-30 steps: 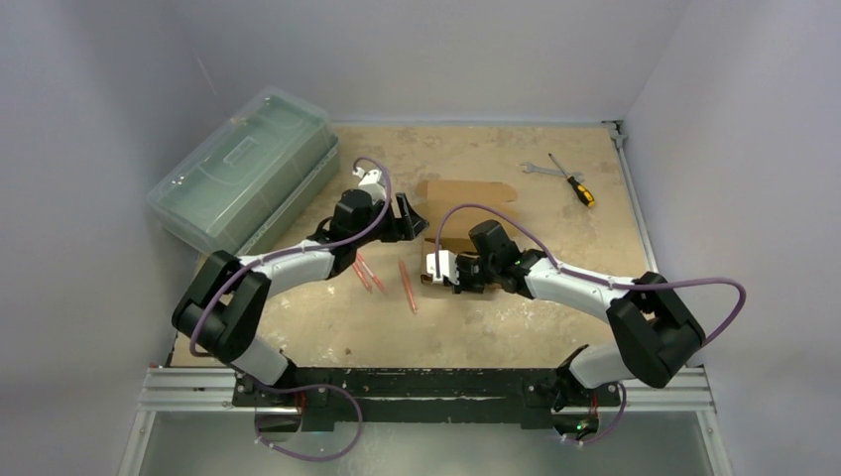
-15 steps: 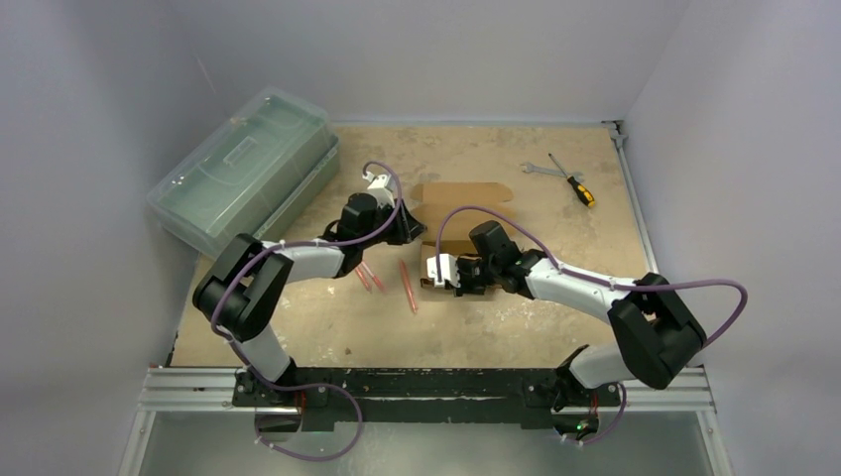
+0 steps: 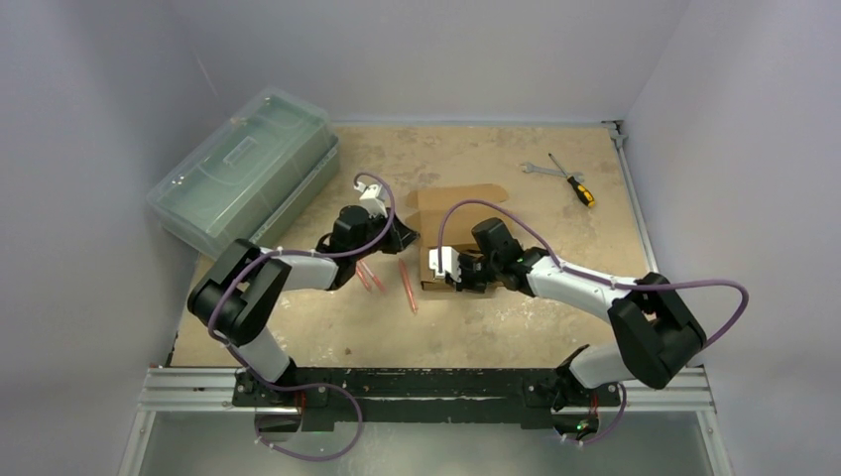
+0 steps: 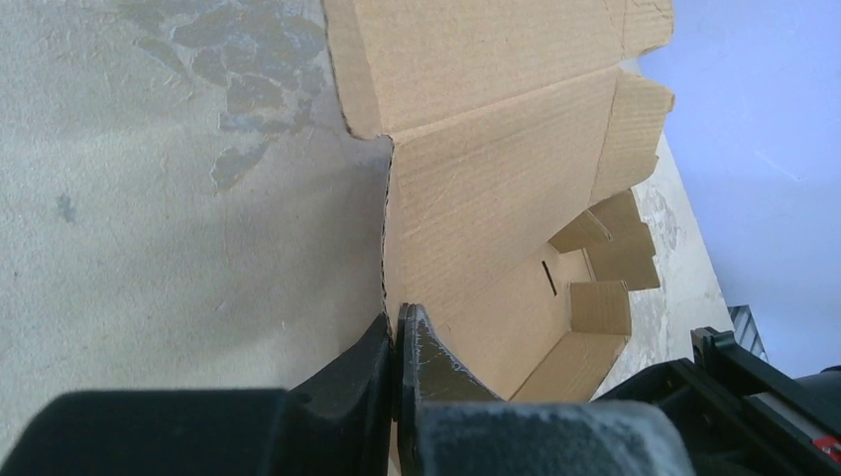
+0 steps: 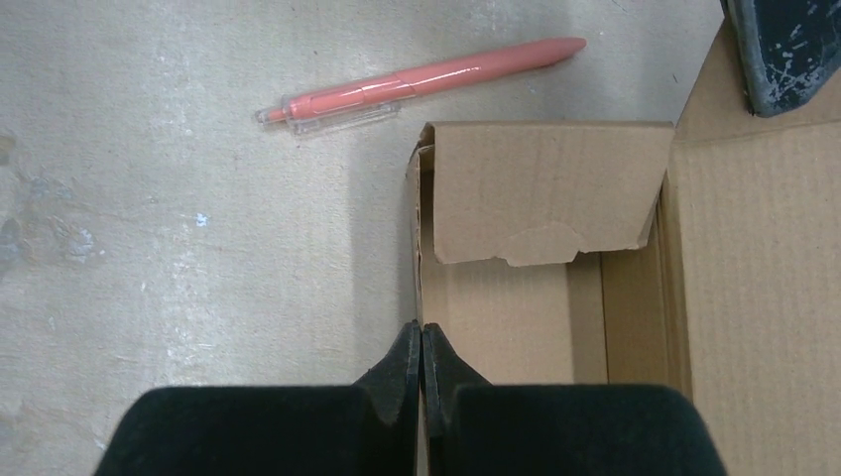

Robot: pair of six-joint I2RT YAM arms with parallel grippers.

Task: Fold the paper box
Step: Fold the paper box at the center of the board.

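The paper box (image 3: 458,202) is brown cardboard, partly raised, with its long lid flap lying flat toward the back. In the left wrist view, my left gripper (image 4: 398,315) is shut on the thin edge of one upright wall of the paper box (image 4: 496,198). From above, that left gripper (image 3: 410,238) sits at the box's left side. My right gripper (image 5: 420,329) is shut on the near wall of the paper box (image 5: 545,188), beside a folded-in end flap. In the top view the right gripper (image 3: 433,281) is at the box's front left corner.
Three red pens (image 3: 369,276) (image 3: 407,286) lie just left of the box; one pen (image 5: 426,79) shows in the right wrist view. A translucent green case (image 3: 243,169) stands at the back left. A wrench (image 3: 536,169) and screwdriver (image 3: 573,183) lie at the back right.
My left gripper has closed from open onto the box's wall, and the left arm has moved down a little. The right gripper has stayed shut in place.
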